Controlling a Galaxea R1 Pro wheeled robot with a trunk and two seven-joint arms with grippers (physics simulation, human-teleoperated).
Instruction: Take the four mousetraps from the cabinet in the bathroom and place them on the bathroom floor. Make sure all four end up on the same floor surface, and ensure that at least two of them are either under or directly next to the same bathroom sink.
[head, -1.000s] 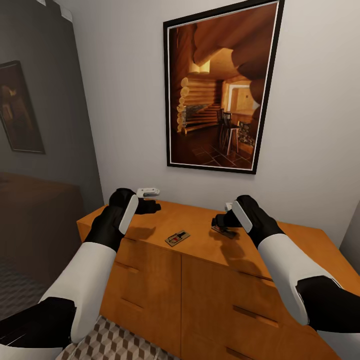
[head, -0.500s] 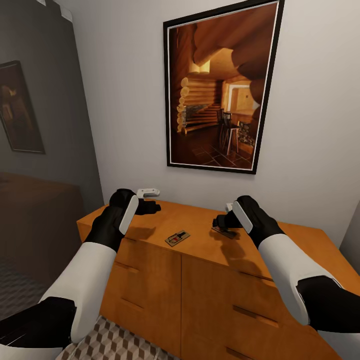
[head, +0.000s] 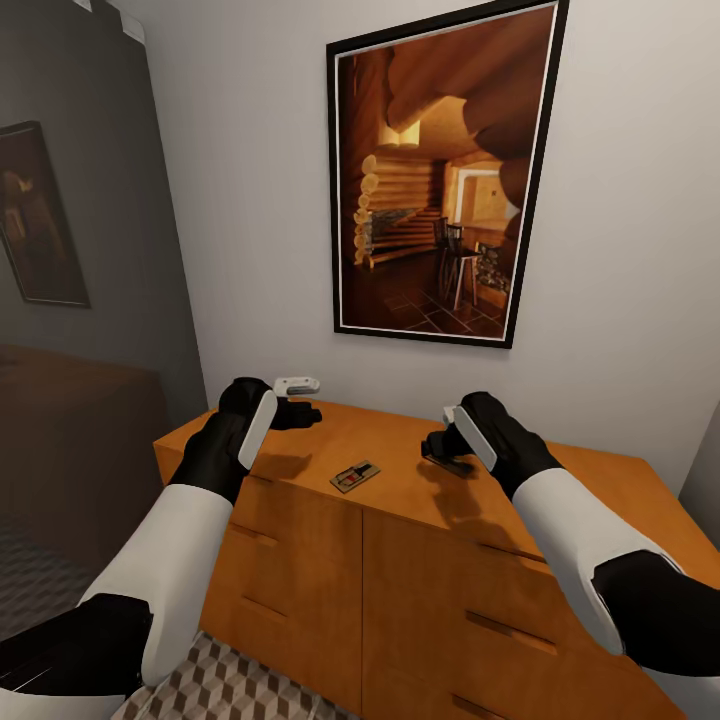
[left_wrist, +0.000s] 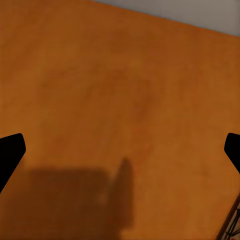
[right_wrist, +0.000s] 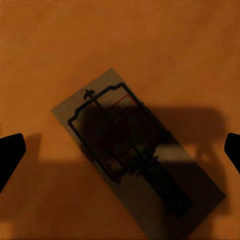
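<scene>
one mousetrap (right_wrist: 137, 160) directly beneath open right hand (right_wrist: 120, 150)

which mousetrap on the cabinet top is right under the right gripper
The mousetrap lying beneath the right gripper, farther right on the cabinet. The other mousetrap lies in the open between the two arms, with nothing over it.

What we cannot make out over the cabinet (head: 420, 500) top

From the head camera, the right gripper (head: 437, 446) covers most of the second mousetrap (head: 455, 466), leaving a dark sliver at its 5 o'clock. In the right wrist picture that mousetrap (right_wrist: 137, 157) runs off the frame's lower edge. In the left wrist picture we catch just a wire corner of the first mousetrap (left_wrist: 231, 226), cropped. Both pairs of fingertips (left_wrist: 11, 155) are cut by the frame sides. The dark picture (head: 38, 215) at 9 o'clock is too dim to read.
</scene>
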